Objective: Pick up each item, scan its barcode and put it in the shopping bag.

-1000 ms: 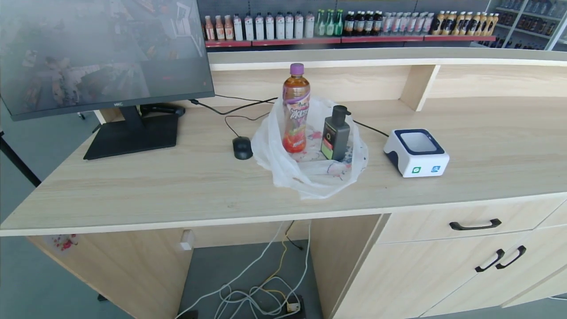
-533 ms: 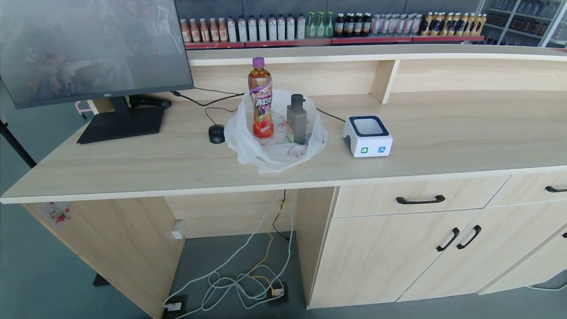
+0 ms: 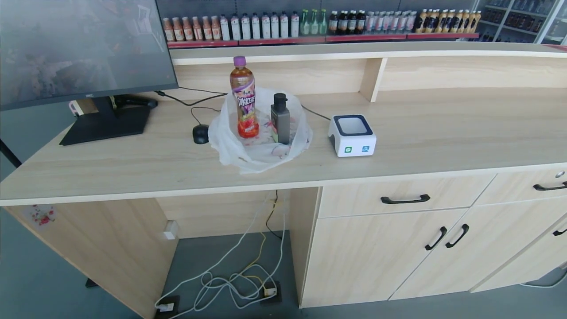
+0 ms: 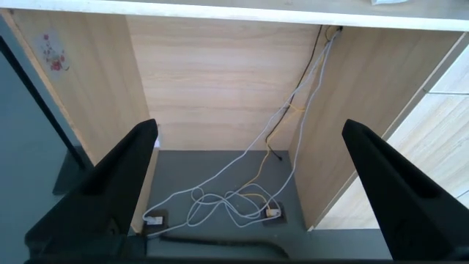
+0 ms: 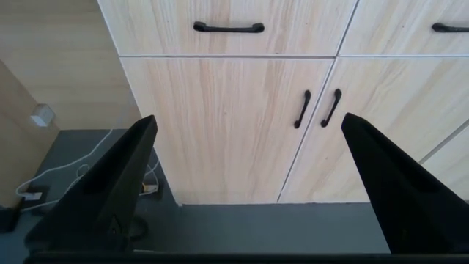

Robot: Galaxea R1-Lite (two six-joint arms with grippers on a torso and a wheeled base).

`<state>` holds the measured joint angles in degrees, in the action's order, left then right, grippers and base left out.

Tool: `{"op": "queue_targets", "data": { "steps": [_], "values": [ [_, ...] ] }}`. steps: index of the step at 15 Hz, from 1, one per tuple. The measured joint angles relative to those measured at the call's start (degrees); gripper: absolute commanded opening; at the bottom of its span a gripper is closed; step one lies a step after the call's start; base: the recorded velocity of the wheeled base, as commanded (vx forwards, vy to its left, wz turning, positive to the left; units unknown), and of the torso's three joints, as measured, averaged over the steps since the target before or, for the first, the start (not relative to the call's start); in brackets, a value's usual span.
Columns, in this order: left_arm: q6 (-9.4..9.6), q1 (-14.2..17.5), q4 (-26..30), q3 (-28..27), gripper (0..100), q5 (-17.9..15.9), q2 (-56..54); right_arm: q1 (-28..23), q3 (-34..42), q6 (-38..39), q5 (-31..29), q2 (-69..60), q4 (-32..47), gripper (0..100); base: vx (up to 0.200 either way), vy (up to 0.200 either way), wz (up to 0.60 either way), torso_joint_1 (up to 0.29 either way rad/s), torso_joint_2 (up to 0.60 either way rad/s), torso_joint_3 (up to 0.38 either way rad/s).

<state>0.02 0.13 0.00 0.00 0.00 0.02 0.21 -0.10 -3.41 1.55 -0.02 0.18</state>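
Head view puts drink bottle and pump bottle upright in the shopping bag on the worktop; left gripper and right gripper, held low, gape empty, so a rising arm could snag the bag and topple them.

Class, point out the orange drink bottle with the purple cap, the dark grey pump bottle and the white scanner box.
Orange plastic drink bottle with purple cap (image 3: 244, 104), head view, on its label.
Dark grey pump bottle (image 3: 280, 122), head view, on its body.
White scanner box (image 3: 352, 138), head view, on its white front.
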Motion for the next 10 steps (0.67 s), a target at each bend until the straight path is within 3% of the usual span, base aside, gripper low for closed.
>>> {"op": "queue_targets", "data": {
  "steps": [4,10],
  "values": [
    [-0.02,0.0,0.0,0.0,100,0.0,0.0,0.0,0.0,0.0,0.0,0.0,0.0,100,0.200,0.000,0.00,0.006,0.01,0.001],
    [-0.05,0.0,0.0,0.0,100,0.0,0.0,0.0,0.0,-0.1,0.0,0.0,0.0,100,0.000,0.000,0.00,0.000,0.00,0.000]
  ]
}}
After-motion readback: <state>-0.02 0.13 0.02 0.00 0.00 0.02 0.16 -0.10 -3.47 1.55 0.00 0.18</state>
